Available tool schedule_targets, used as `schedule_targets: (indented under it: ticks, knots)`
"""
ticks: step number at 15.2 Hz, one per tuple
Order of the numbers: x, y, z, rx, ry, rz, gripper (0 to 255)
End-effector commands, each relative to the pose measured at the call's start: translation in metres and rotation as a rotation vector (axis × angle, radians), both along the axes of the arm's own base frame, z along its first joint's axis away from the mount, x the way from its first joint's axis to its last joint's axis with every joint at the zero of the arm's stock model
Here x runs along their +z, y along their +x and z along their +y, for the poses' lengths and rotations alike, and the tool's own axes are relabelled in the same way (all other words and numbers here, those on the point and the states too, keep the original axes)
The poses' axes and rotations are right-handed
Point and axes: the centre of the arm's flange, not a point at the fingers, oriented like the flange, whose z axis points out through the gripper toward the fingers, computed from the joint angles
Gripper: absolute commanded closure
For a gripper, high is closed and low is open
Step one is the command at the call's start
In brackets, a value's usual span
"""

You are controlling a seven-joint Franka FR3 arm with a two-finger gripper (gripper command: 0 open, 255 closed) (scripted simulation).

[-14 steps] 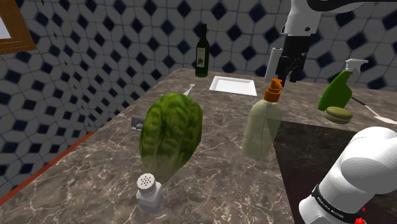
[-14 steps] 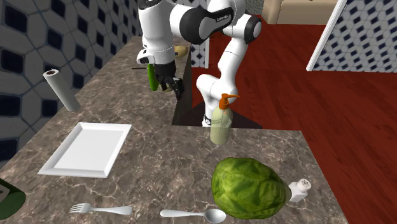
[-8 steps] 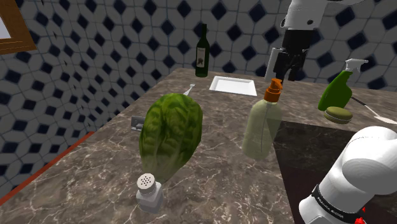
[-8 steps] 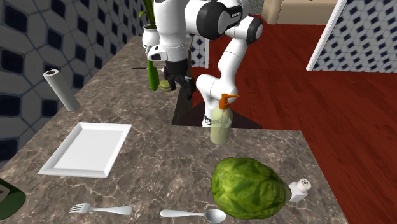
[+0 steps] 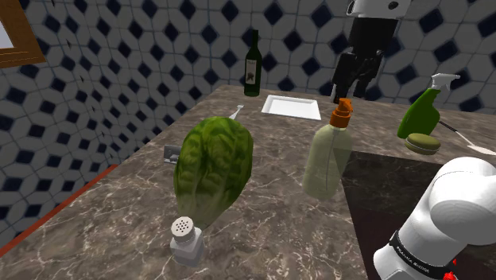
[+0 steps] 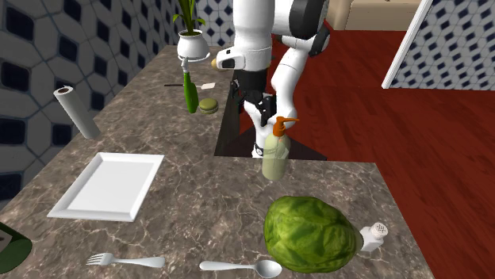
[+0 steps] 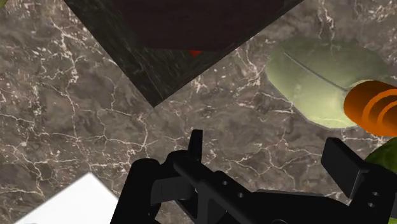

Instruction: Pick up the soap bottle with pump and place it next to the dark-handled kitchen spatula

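While my gripper (image 7: 267,145) hangs spread and empty just above the pale soap bottle (image 5: 327,159), upright on the marble counter (image 5: 262,219) beside the stand (image 5: 397,187), I judge this the approach: next, centre, drop, straddle its neck and close, before carrying toward what seems the spatula (image 5: 477,148).

This looks like a home kitchen: a marble-patterned countertop (image 5: 270,215) runs along a patterned tile wall (image 5: 119,71) and carries a wine bottle (image 5: 253,65), white plate (image 6: 107,185), fork (image 6: 127,260), spoon (image 6: 242,268), salt shaker (image 5: 185,241), paper-towel roll (image 6: 76,112) and what may be a lettuce (image 5: 213,167).
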Motion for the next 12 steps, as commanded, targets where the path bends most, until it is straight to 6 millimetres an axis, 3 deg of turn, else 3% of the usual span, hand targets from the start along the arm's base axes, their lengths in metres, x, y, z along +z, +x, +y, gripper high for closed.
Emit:
schedule_targets:
  ticks: [1, 6, 12]
  knots:
    - [0.011, -0.01, 0.025, 0.004, 0.001, -0.017, 0]
    - [0.031, -0.031, 0.081, 0.015, 0.003, -0.058, 0]
    - [0.0, -0.028, 0.081, 0.015, 0.003, -0.058, 0]
